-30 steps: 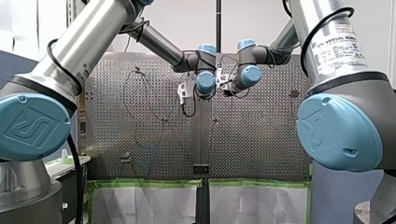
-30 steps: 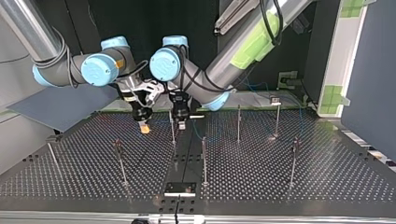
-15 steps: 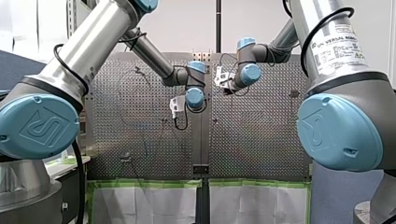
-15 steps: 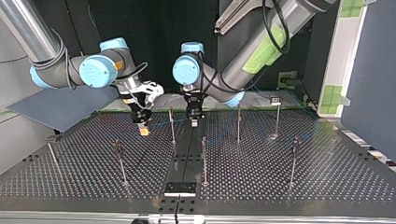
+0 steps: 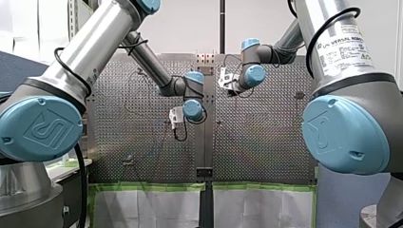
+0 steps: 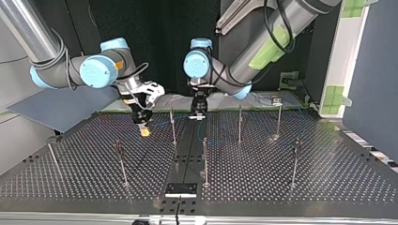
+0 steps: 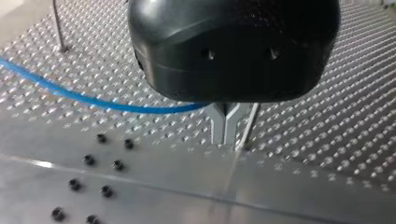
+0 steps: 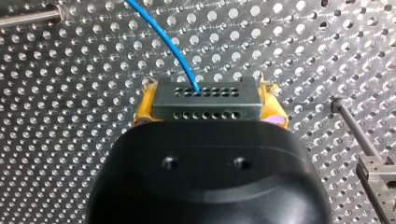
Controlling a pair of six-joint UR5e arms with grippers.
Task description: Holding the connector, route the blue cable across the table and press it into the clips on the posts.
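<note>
Nearest in the top view, thin posts (image 6: 205, 161) upright on the perforated table (image 6: 328, 178). Then, at that view's left, right gripper (image 8: 208, 105) clamped by its yellow pads (image 8: 144, 106) on the grey connector (image 8: 205, 99), blue cable (image 8: 166, 37) leaving the block's far face. Farther back, near the middle, left gripper (image 7: 227, 133), metal fingers (image 7: 217, 126) pinched together at the tips, cable running in to them beneath the housing.
</note>
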